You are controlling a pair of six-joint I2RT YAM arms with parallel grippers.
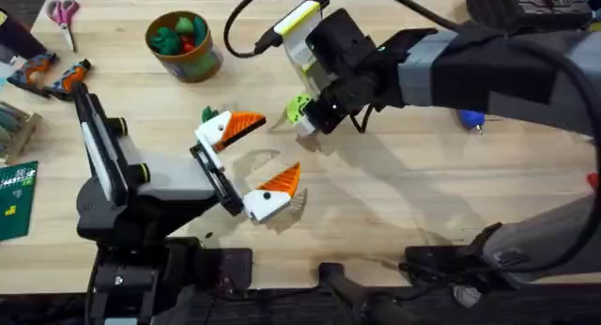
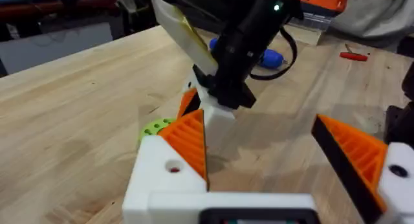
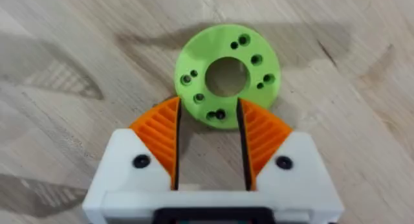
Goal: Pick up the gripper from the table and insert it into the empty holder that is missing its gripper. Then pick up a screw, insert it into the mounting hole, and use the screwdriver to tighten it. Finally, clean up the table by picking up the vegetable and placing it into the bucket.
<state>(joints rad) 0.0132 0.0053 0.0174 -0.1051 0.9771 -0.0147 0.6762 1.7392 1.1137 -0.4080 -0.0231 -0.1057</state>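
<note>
Overhead, wood table [image 1: 394, 193]; scissors [image 1: 64, 15], bucket [image 1: 183, 45] far edge.

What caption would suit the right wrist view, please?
Right gripper, open, poised over the green disc on the wooden table.

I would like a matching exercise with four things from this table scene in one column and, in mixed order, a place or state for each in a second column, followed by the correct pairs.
Things:
1. bucket
2. green disc
3. screwdriver
4. left gripper

Places or states:
A. lies on the table partly under the right arm, blue
B. open, above bare table near the middle
C. flat on the wood, just ahead of the right gripper
D. stands at the far side, toy vegetables inside

Pairs: 1-D, 2-C, 3-A, 4-B
</note>
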